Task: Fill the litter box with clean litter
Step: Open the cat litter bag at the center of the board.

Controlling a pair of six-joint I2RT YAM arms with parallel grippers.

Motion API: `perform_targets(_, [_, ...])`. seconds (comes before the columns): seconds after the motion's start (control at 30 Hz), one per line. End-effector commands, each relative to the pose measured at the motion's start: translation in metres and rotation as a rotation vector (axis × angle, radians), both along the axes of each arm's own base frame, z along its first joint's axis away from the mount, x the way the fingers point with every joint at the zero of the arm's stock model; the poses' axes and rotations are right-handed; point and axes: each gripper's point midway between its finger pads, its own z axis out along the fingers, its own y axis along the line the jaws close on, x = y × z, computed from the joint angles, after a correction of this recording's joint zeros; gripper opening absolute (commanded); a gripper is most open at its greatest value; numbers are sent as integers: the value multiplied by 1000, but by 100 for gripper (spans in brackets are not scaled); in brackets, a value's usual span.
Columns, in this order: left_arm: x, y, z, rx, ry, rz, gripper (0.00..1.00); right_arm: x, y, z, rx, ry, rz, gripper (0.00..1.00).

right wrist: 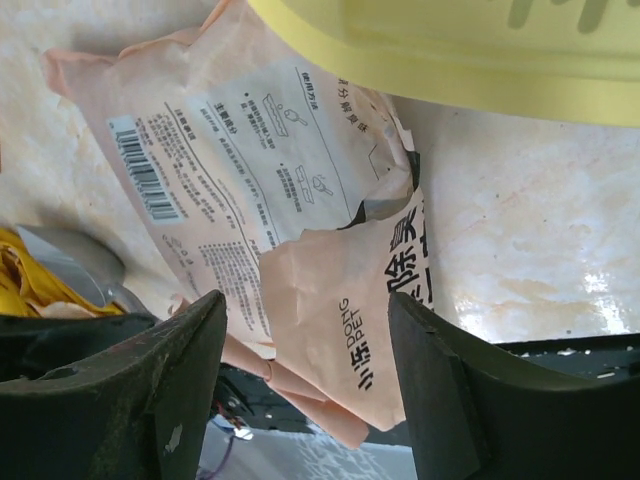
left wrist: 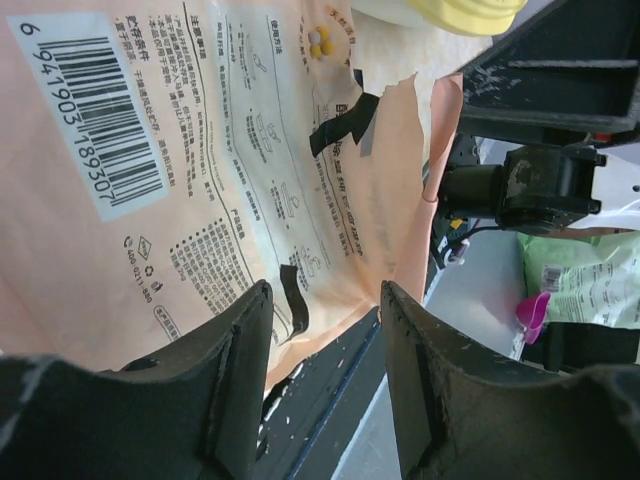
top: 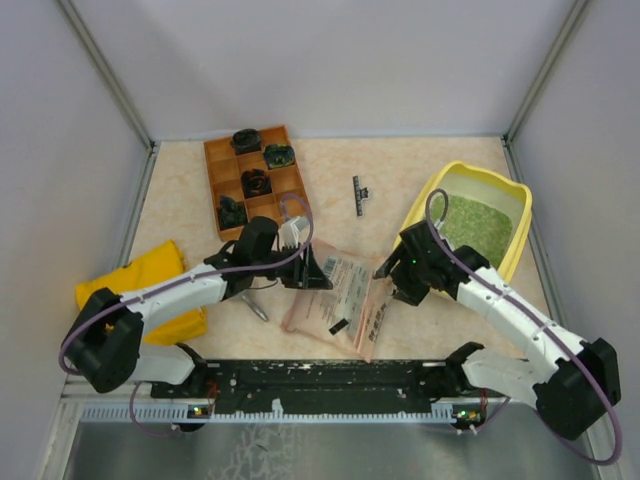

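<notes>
Litter box (top: 521, 232) seen at right rear of worktop (top: 180, 200), clean litter (top: 478, 222) already spread inside. Left hand (top: 318, 272) and right hand (top: 392, 280) both released, nothing gripped. Torn pink pouch (top: 345, 290) laid flat between them. Litter judged loose and pourable, not pinchable. Pouch judged limp, light and slick, best pinched at sealed edge.

Overhead looks down; both close wrist views share the pouch (right wrist: 250, 180).

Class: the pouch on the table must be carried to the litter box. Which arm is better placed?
Probably the right. The right gripper, open, hangs at the edge of the pink pouch nearest the litter box. The left gripper, also open, sits at the pouch's edge farther from the box.
</notes>
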Motion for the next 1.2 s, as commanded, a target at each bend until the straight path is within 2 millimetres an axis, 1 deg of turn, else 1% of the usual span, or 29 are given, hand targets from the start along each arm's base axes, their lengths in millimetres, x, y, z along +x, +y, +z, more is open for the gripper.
perform_targets(0.0, [-7,0,12,-37,-22,-27,53,17,16,11,73,2,-85,66])
perform_targets(0.1, [-19,-10,28,-166,14,-70,52,20,15,7,52,38,-122,66])
perform_targets(0.13, [-23,-13,31,-196,31,-79,52,19,13,3,35,62,-138,66])
perform_targets(0.23, [-37,-25,27,-231,63,-111,52,19,9,-4,-12,102,-155,67])
perform_targets(0.3, [-45,-34,23,-225,76,-136,53,20,14,-7,-1,121,-149,67])
perform_targets(0.4, [-58,-49,23,-244,77,-182,53,17,22,-14,4,157,-139,66])
perform_targets(0.47, [-63,-57,26,-256,70,-202,54,12,23,-21,-12,186,-132,65])
perform_targets(0.53, [-64,-63,23,-248,68,-208,54,8,21,-28,-33,214,-134,65])
perform_targets(0.67, [-68,-71,11,-222,74,-228,54,3,19,-31,-49,228,-134,63])
perform_targets(0.73, [-70,-74,9,-217,75,-233,54,2,15,-29,-65,218,-140,62])
perform_targets(0.8, [-68,-74,12,-215,51,-237,54,3,10,-25,-79,197,-150,62])
perform_targets(0.9, [-57,-68,15,-154,-25,-188,56,3,1,-18,-96,162,-172,61])
perform_targets(1.0, [-43,-55,16,-63,-104,-112,60,6,-6,-10,-108,109,-185,60])
perform_targets(1.07, [-36,-46,17,-26,-154,-75,64,11,-6,-2,-95,61,-174,59])
perform_targets(1.17, [-38,-42,15,-28,-157,-67,68,14,1,8,-49,17,-136,58])
